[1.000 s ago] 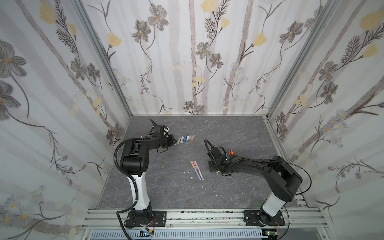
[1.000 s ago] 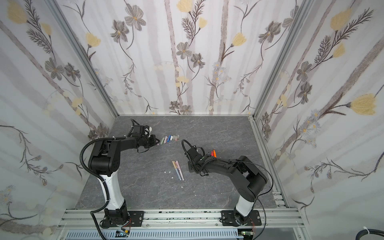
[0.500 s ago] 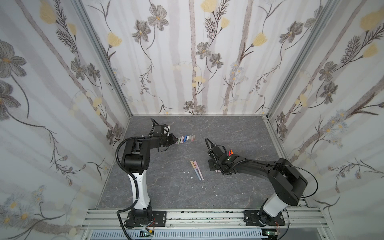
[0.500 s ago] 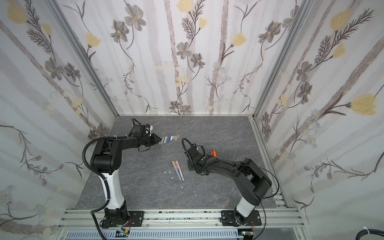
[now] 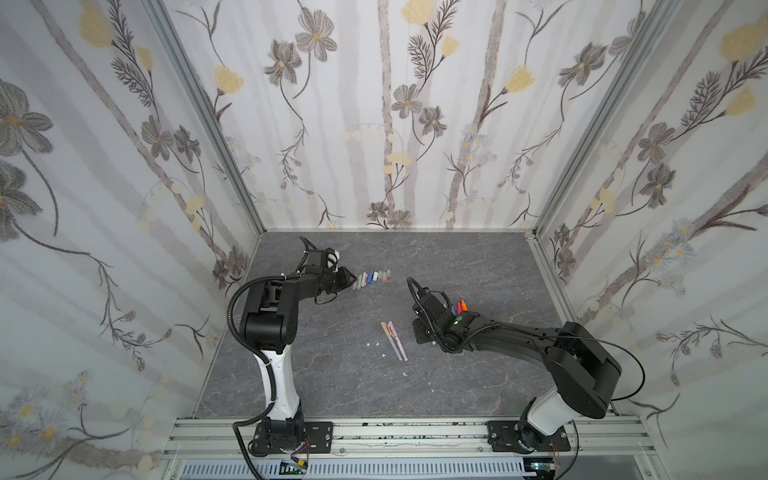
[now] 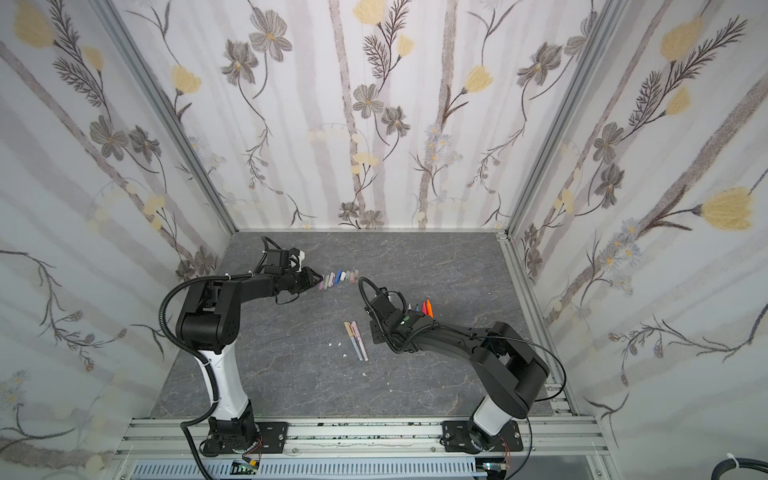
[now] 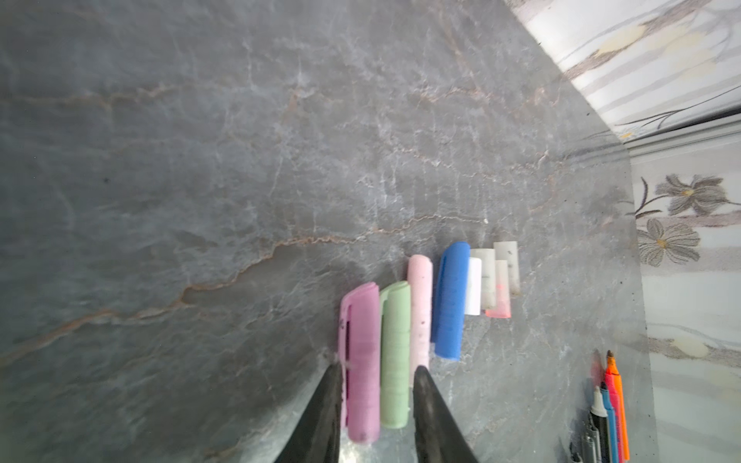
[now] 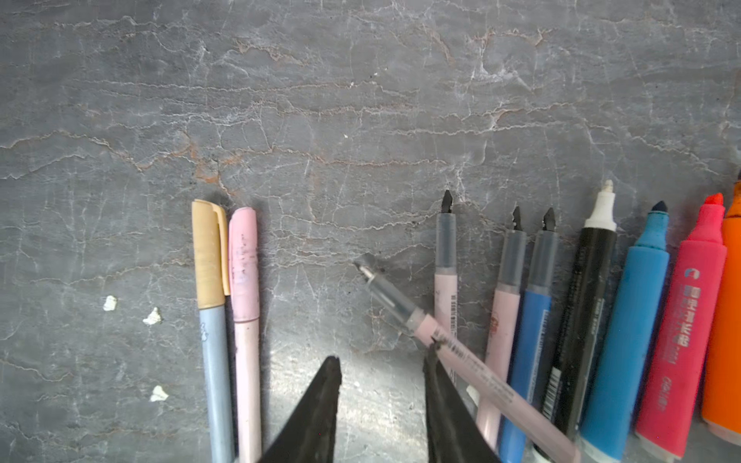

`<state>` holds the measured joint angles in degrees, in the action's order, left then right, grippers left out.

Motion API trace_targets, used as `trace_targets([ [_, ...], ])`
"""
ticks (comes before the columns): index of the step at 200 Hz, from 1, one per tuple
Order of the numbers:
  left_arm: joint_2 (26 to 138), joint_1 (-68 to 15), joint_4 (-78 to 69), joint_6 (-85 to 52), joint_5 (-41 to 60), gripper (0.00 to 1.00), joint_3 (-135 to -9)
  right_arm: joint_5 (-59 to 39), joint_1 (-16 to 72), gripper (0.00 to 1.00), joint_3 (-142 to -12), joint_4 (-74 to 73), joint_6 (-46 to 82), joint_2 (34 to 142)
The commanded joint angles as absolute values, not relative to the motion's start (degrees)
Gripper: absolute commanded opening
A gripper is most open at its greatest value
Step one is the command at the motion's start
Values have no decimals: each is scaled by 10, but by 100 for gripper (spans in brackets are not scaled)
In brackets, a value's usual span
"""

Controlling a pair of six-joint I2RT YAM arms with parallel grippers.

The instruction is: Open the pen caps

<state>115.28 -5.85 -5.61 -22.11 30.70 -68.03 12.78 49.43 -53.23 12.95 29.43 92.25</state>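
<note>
Left gripper (image 7: 377, 371), slightly open, straddles a stubby purple plastic cap (image 7: 363, 360) and a green plastic cap (image 7: 395, 352). Right gripper (image 8: 383, 360), slightly open and empty, touches a slanted uncapped pink pen (image 8: 473, 364).

Floral-wallpaper walls (image 5: 415, 124), 3 sides — grey marble-look floor (image 5: 353, 386), alu rail (image 5: 415, 432) at front

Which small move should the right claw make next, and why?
Probably shift the right claw sideways toward the yellow cap and pink cap, both still on their pens. Its jaws stand open with nothing between them, and the uncapped pens on its other side already show bare tips.
</note>
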Motion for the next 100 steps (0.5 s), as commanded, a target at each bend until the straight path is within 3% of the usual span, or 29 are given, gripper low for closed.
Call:
trace_targets([
  [1, 1132, -58, -52, -228, 306, 30, -683, 140, 495, 35, -541, 136, 294, 918],
  [43, 1102, -57, -38, -229, 305, 30, -687, 157, 492, 36, -543, 157, 268, 918],
  [100, 1072, -56, -36, -230, 308, 30, -665, 91, 504, 40, -496, 147, 152, 860],
])
